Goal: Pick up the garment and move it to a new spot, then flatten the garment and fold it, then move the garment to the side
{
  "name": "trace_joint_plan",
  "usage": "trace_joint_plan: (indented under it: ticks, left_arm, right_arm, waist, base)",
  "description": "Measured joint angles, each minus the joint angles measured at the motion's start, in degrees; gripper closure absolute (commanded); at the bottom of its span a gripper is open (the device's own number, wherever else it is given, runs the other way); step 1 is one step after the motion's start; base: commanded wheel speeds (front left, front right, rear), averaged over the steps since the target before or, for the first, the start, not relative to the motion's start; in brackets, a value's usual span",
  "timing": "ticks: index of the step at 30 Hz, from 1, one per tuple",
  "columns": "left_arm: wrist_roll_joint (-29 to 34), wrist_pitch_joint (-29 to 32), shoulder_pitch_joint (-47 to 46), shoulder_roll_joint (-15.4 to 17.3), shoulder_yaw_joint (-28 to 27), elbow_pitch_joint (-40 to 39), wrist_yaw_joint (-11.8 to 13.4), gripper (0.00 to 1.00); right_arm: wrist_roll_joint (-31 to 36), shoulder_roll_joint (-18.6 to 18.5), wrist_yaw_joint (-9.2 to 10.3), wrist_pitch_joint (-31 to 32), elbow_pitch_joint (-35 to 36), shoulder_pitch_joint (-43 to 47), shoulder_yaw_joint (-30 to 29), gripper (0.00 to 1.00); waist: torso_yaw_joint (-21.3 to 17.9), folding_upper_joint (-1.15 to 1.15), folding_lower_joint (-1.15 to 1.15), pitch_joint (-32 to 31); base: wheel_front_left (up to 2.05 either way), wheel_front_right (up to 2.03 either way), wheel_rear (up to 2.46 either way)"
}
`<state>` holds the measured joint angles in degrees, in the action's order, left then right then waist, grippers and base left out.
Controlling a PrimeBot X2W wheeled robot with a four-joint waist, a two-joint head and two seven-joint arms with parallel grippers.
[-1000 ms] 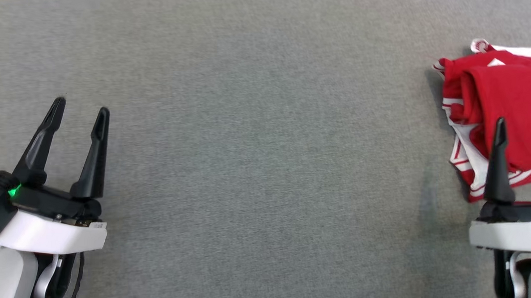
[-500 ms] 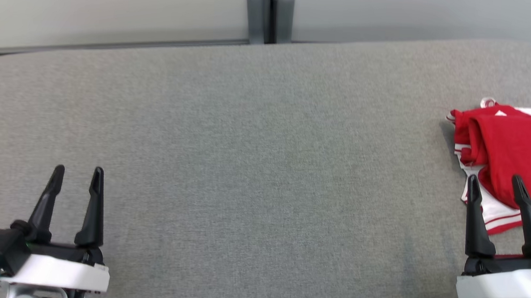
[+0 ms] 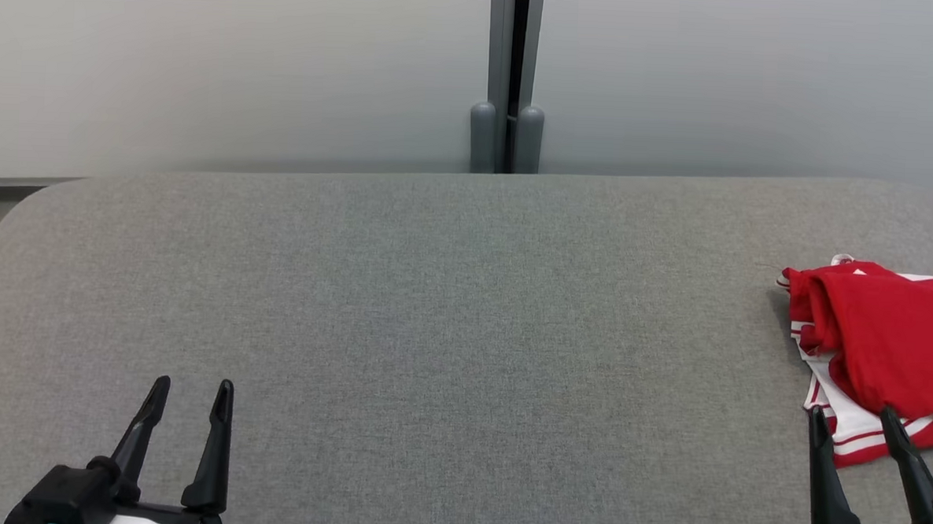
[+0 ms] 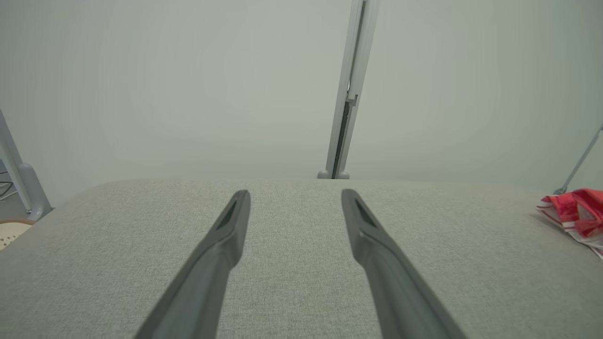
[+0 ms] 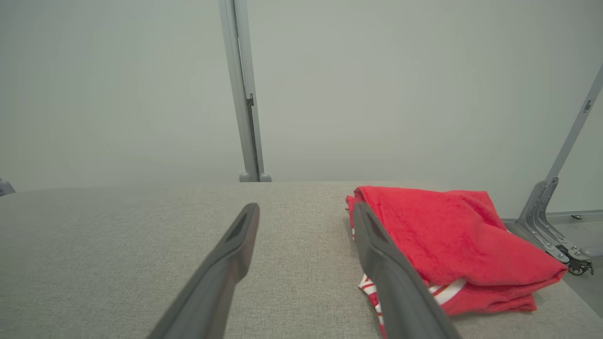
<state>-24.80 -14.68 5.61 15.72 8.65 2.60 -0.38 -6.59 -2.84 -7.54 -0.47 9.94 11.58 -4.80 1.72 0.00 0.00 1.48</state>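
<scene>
The red-and-white garment [image 3: 888, 351] at the right edge looks soft and light, best pinched at its thick fold; the left gripper [image 3: 195, 382] and right gripper [image 3: 852, 413] both gape open.

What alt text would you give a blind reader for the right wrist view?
A folded red garment with white stripes lies at the right on a grey fabric surface. The open right gripper points up from below, one dark finger overlapping the garment; a pale wall stands behind.
</scene>
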Motion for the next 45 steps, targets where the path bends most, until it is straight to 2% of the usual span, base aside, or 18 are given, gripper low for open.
trace_joint_plan:
  ticks: [13, 43, 45]
  left_arm:
    - [0.41, 0.55, 1.74, -0.09, 0.71, 1.46, 1.79, 0.0]
    - [0.82, -0.03, 0.81, 0.19, 0.75, 3.89, 1.94, 0.0]
    - [0.48, -0.04, 0.63, 0.03, 0.79, 4.04, 1.41, 0.0]
  right_arm:
    - [-0.34, 0.0, 0.03, 1.78, 2.02, 2.58, 1.42, 0.0]
    - [0.14, -0.01, 0.03, 2.34, 3.21, 2.81, 1.13, 0.0]
    - [0.12, -0.01, 0.03, 2.48, 3.25, 2.81, 1.13, 0.0]
  waist:
    - [1.08, 0.0, 0.0, -3.53]
    - [1.54, 0.0, 0.0, -2.24]
    - [1.63, 0.0, 0.0, -2.09]
  base:
    - [0.0, 0.0, 0.0]
    - [0.0, 0.0, 0.0]
    - [0.0, 0.0, 0.0]
